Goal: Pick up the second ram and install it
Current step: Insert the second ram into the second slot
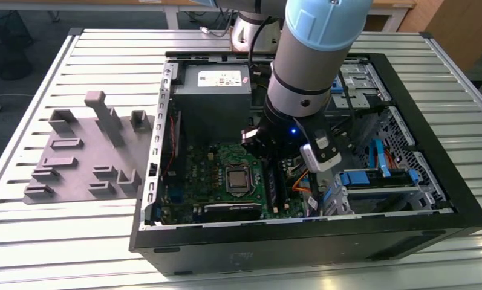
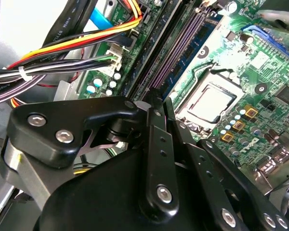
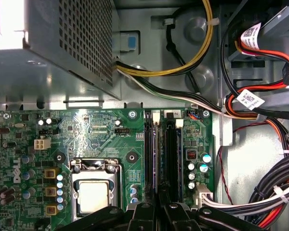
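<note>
The gripper point(image 3: 156, 204) hangs inside the open computer case point(image 1: 434, 181), low over the motherboard point(image 3: 101, 130), its fingers point(image 2: 154, 144) pressed together above the long black slots point(image 3: 171, 154). The second ram point(image 3: 154, 159) stands on edge in a slot beside the processor point(image 3: 94, 195).

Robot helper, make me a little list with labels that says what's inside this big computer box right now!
Box: open computer case on a slatted table
Board: green motherboard with a silver processor
Slots: long black memory slots beside the processor
Gripper: gripper low over the slots
Second ram: one stick standing in a slot; which one, can't tell
Wires: coloured cable bundle
</note>
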Available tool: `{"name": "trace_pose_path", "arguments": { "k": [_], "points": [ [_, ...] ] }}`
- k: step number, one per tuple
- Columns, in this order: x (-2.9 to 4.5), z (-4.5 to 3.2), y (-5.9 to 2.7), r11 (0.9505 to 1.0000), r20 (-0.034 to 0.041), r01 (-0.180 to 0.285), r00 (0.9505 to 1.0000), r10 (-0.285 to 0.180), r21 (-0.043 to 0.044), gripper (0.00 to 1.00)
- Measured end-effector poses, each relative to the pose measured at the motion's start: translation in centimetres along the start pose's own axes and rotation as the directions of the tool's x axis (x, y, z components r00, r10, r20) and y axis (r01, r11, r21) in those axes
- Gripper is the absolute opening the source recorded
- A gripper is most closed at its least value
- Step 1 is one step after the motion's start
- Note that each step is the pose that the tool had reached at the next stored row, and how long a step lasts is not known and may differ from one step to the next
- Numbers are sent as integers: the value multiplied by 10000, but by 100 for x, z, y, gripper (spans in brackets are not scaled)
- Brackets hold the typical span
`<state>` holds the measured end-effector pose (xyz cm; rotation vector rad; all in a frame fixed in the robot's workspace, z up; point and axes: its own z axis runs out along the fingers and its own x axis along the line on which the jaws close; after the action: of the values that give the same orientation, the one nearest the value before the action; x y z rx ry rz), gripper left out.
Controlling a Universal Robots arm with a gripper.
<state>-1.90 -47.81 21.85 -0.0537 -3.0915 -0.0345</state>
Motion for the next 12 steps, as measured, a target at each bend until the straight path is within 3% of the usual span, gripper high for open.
{"name": "trace_pose_path", "arguments": {
  "k": [12],
  "points": [
    [-5, 20, -1, 10000, -1, 20, 10000, -20, 6, 14]
  ]
}}
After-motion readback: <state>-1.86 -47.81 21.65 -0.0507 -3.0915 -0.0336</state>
